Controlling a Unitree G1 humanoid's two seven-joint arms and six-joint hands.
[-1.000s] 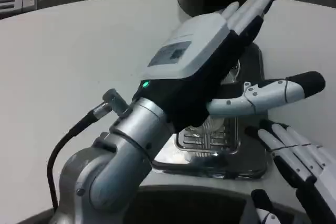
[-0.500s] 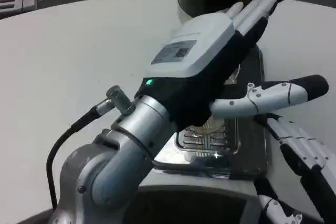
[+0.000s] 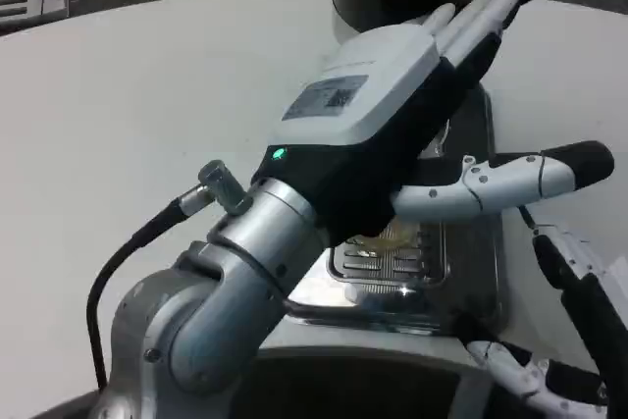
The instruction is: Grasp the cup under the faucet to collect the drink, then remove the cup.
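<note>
Left robot hand (image 3: 392, 105): fingers spread, empty, above drip tray (image 3: 392, 262). Cup hidden; grasp not yet made.

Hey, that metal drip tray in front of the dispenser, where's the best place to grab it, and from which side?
Probably the drip tray is best taken by its raised right rim, coming in from the right. It lies flat on the table, so only the rim offers an edge to pinch. The left hand hovers over its middle, while the right hand is beside that rim, holding nothing.
</note>
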